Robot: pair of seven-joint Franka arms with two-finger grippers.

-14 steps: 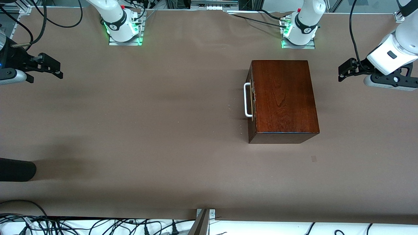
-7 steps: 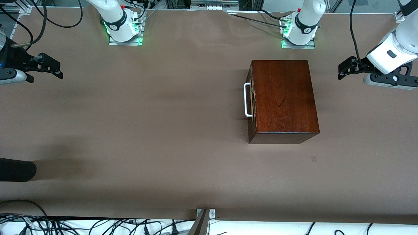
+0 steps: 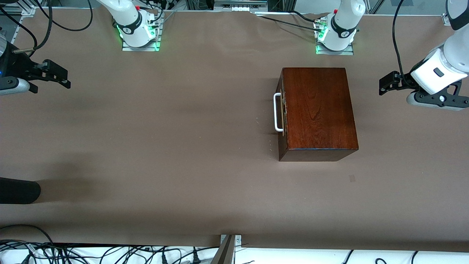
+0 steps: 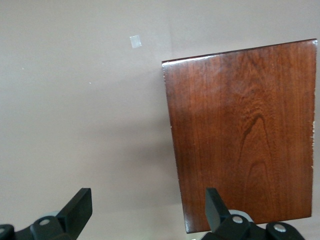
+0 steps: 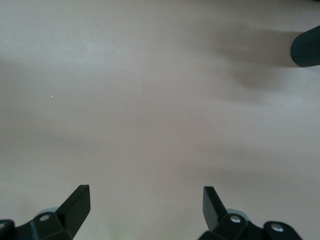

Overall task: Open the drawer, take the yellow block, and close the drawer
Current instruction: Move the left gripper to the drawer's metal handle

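Drawer (image 3: 282,112) shut, block unseen; both grippers' jaws released, left gripper (image 3: 383,83) over table (image 3: 183,146) by box (image 3: 317,110), right gripper (image 3: 64,79) waiting at right arm's end w/ nothing held; risk: clipping box or slipping off thin handle (image 3: 277,112), shoving box instead of opening.

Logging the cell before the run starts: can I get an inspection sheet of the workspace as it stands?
Surface: table under brown paper, small pale tape patch nearer the camera than the box.
Job's things: dark wooden box toward the left arm's end; drawer shut, white handle facing the right arm's end. Yellow block: nothing seen.
Clutter: black rounded object at the right arm's end.
Grippers: left gripper over bare table beside the box, jaws open, empty. Right gripper over bare table at its own end, jaws open, empty.
Cables: bundles along the camera-side edge.
Surroundings: two arm bases lit green.
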